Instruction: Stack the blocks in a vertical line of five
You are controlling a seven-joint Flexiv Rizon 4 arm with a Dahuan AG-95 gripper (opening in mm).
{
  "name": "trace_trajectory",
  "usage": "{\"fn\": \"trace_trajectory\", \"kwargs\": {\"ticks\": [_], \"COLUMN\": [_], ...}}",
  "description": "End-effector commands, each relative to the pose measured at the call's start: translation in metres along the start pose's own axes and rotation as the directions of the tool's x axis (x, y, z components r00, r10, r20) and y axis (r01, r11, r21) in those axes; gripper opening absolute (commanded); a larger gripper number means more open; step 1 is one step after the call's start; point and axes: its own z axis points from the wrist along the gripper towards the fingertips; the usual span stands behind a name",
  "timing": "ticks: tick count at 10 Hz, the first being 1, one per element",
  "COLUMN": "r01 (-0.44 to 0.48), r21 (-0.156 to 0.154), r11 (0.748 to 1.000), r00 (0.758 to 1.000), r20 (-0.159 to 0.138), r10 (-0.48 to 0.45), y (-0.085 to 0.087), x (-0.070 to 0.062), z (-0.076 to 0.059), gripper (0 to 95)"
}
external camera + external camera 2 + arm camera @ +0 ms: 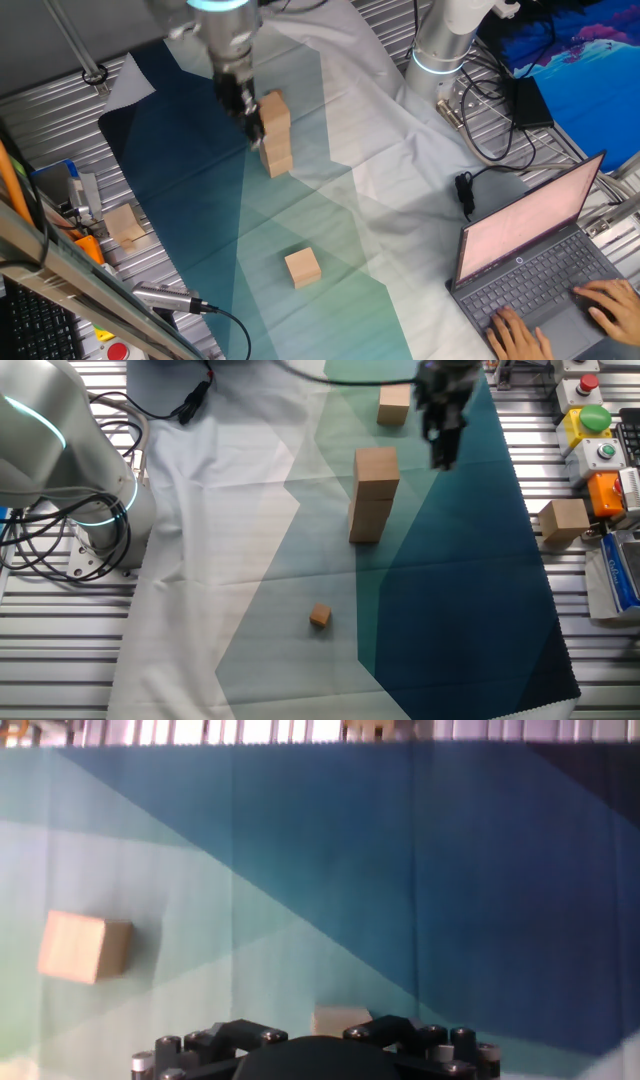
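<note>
A short stack of tan blocks (276, 135) stands upright on the teal cloth; the other fixed view shows it (372, 495) two cubes high. One loose block (302, 268) lies nearer the cloth's front, also seen as the block (394, 405). My gripper (248, 112) hangs beside the stack's top, a little apart from it, with nothing between its fingers; the gripper (441, 445) looks open. In the hand view a block (85, 947) lies at the left. Another tan block face (340, 1020) peeks out just above the black housing.
A much smaller tan cube (319, 617) lies on the cloth. A paler cube (125, 225) sits off the cloth on the metal table. A laptop (530, 255) with hands typing is at the right, with cables (490, 120) and the arm base (440, 45) behind.
</note>
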Motion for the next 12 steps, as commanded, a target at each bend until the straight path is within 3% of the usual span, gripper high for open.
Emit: {"fn": "trace_trajectory", "kwargs": {"ticks": [1, 5, 9, 12], "r01": [0.004, 0.018, 0.04, 0.049], "r21": [-0.003, 0.005, 0.035, 0.039], "r11": [1.0, 1.0, 0.999, 0.998], "r00": [1.0, 1.0, 0.999, 0.999], "r20": [0.003, 0.001, -0.019, -0.024], "r10": [-0.004, -0.018, -0.039, -0.048], "y": [0.016, 0.063, 0.097, 0.109], "x": [-0.019, -0.05, -0.056, -0.056], "z": [0.008, 0.04, 0.067, 0.075], "gripper": [76.0, 76.0, 76.0, 76.0]}}
